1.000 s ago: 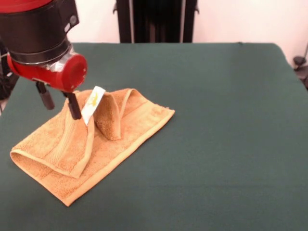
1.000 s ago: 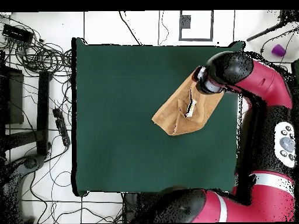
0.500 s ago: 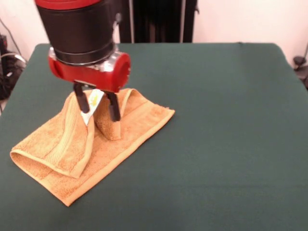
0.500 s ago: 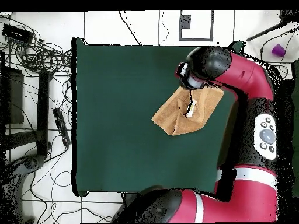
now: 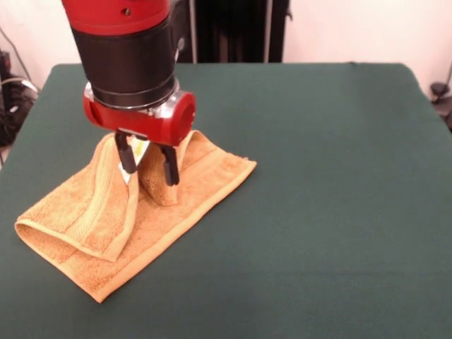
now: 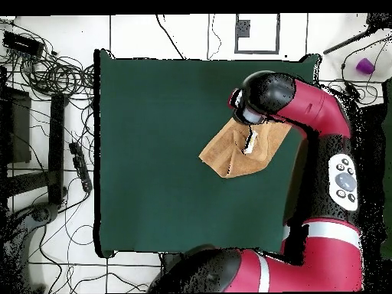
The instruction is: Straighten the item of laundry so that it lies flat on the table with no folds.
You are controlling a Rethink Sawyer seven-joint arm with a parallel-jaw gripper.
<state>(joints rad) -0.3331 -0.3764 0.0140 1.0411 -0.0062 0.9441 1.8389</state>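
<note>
Towel [image 5: 106,219] in orange-yellow terry lay crumpled on the dark green table [image 5: 318,176], toward the left side in the front view and well inside the edges. One long flap was folded over the left half, its rounded fold at the near left end, and a second fold stood up as a ridge at the middle. A woven border band ran along the right-hand edge, which rested flat on the cloth top. A small white label [image 5: 138,150] stuck up beside the ridge, partly hidden behind the tool.

Above it hung the red and black arm [image 6: 306,107], its gripper [image 5: 147,164] lowered over the raised fold. The two dark fingers [image 5: 169,167] were spread apart, one to each side of the ridge and the label, their tips in the air above the cloth and clamping nothing. In the overhead view the arm covered the towel's upper end, leaving the lower part showing.
</note>
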